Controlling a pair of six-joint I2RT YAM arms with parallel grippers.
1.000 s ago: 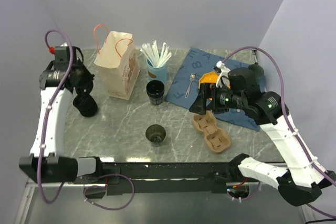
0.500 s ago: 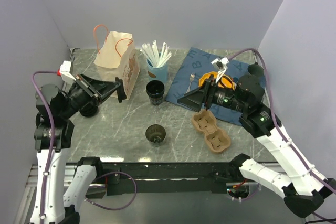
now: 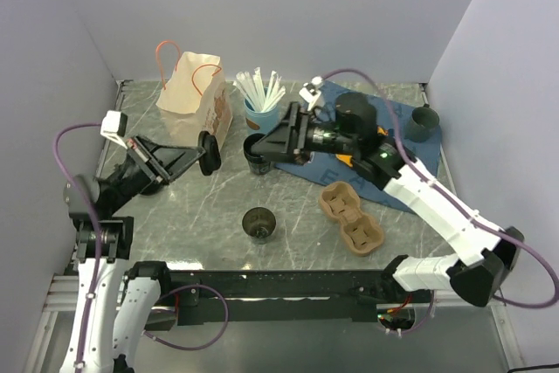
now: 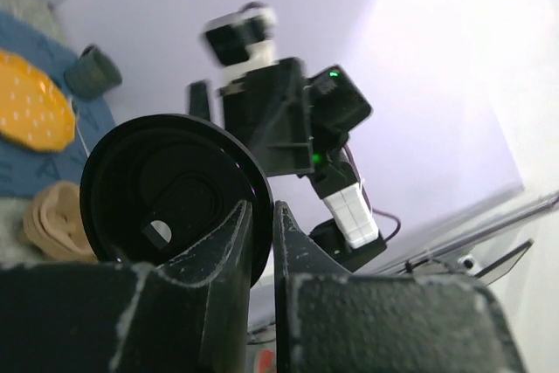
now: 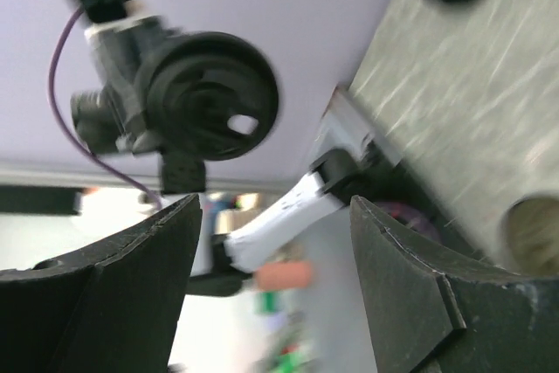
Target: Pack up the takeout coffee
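A black lid (image 3: 209,153) with a sip hole is pinched by its rim in my left gripper (image 3: 203,157), held in the air left of centre. It fills the left wrist view as a disc (image 4: 166,198) between shut fingers (image 4: 301,251). It also shows in the right wrist view (image 5: 210,98). A lidless black cup (image 3: 257,155) stands by the light-blue straw cup (image 3: 262,115). My right gripper (image 3: 269,148) is high above the table, pointing toward the lid. It is open (image 5: 271,251) with nothing between its fingers. The takeout coffee as a lidded cup is out of view.
A second dark lidless cup (image 3: 259,223) stands near the front. A paper bag (image 3: 194,107) is at the back left, a cardboard cup carrier (image 3: 351,218) at the front right. A blue cloth (image 3: 397,141) holds a fork (image 3: 316,139) and a grey-green mug (image 3: 423,122).
My right arm swung left toward the lid, its jaws narrowing a little. My left arm rose from the table's left edge and turned toward the centre with the lid.
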